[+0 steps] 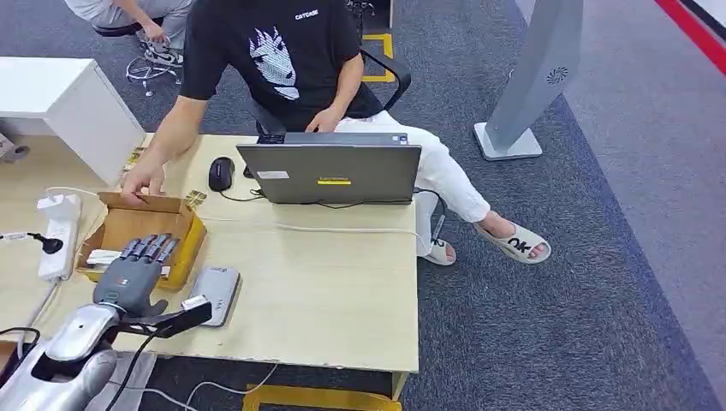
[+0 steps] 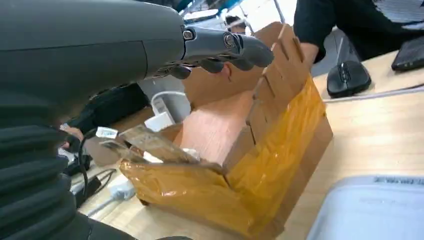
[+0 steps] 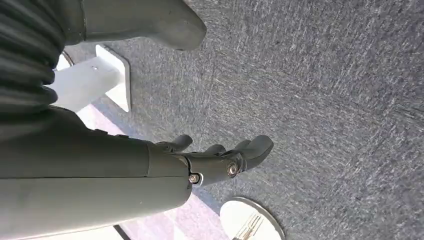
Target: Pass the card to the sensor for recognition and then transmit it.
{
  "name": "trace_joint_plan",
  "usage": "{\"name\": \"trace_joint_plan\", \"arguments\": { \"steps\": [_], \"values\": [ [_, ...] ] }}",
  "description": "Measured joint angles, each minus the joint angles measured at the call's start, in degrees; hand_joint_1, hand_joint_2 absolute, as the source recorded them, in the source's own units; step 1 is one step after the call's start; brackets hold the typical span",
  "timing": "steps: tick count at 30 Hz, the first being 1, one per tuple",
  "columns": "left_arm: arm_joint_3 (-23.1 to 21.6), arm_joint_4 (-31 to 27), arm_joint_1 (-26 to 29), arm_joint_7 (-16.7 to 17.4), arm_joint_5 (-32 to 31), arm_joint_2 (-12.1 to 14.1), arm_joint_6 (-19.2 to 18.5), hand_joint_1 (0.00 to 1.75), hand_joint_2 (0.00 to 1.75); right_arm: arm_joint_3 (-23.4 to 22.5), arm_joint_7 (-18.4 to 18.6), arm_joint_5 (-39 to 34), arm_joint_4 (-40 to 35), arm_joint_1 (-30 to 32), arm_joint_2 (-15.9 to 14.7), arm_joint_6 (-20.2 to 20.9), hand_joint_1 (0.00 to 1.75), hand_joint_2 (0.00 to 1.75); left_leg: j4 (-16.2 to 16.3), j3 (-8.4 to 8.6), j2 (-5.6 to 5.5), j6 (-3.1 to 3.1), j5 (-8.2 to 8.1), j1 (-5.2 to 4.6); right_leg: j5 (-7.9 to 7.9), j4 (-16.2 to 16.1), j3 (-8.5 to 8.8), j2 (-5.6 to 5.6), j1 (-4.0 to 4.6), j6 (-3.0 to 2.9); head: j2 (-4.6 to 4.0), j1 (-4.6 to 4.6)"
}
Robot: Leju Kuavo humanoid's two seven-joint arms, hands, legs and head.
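**Operator:** Which step are you on?

**Observer:** The first one, by my judgement: fetching the card. Your left hand (image 1: 137,272) hovers over the open cardboard box (image 1: 190,229), fingers stretched out and apart, holding nothing. In the left wrist view the fingertips (image 2: 250,50) sit above the box's inside, not touching it.

**Operator:** Where is the card?

**Observer:** You can see pale, flat items (image 1: 101,257) lying in the box at about nine o'clock from your hand. I take one of them for the card, but they are too small to tell apart. Nothing is lifted yet.

**Operator:** And the sensor?

**Observer:** The grey flat device (image 1: 215,293) on the table (image 1: 342,291), just beside the box at about four o'clock from your hand, is likely the reader. That is a guess from its shape.

**Operator:** What does the next move call for?

**Observer:** You need to lower the left hand into the box and pinch one thin item off the floor of it. The flaps stand close around your fingers, so come straight down. A person's hand (image 1: 142,184) rests on the far rim at twelve o'clock; keep clear of it.

**Operator:** The right hand?

**Observer:** Your right hand (image 3: 220,157) hangs over the carpet, away from the table, fingers loosely curved and apart, with nothing in them.
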Motion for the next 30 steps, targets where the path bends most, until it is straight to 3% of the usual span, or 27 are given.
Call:
{"name": "trace_joint_plan", "arguments": {
  "steps": [4,14,21,24,30],
  "values": [
    [-0.2,0.3,0.0,-0.6,3.9,1.0,-3.4,0.00,1.75,0.1,0.0,0.0,0.0,0.0,0.0,0.0,0.00,1.75,0.0,0.00,0.02,0.00,0.00,0.00,0.00,0.0,-0.01,0.02,0.00,0.00,0.00,0.02],
    [-0.3,0.5,0.0,-1.2,6.1,2.3,-5.0,0.00,1.75,0.3,0.0,0.0,0.0,0.0,-0.1,0.0,0.00,1.75,0.0,-0.01,0.01,0.00,0.00,0.00,0.00,0.0,0.00,0.01,0.00,0.00,0.00,0.04],
    [-0.1,-0.4,0.8,-3.4,15.4,7.5,-11.4,0.00,1.75,0.5,0.0,-0.1,0.0,0.2,-0.1,-0.3,0.00,1.75,0.0,0.02,0.15,-0.01,-0.01,0.02,-0.01,0.1,0.00,0.09,0.01,-0.01,0.00,0.02],
    [0.5,-1.1,1.8,-3.7,16.5,10.0,-12.9,0.00,1.75,0.5,0.0,-0.1,0.0,0.3,-0.1,-0.3,0.00,1.75,0.0,0.03,0.16,-0.01,-0.01,0.02,-0.01,0.1,-0.06,0.09,0.01,-0.02,0.00,0.00],
    [0.8,-1.4,2.6,-3.4,13.9,10.9,-9.5,0.00,1.75,1.2,0.0,-0.3,-0.3,0.3,-0.1,-0.2,0.00,1.75,0.0,-0.03,0.00,-0.07,0.05,0.03,-0.01,0.1,-0.04,-0.02,0.01,-0.03,0.00,0.02]
  ]
}}
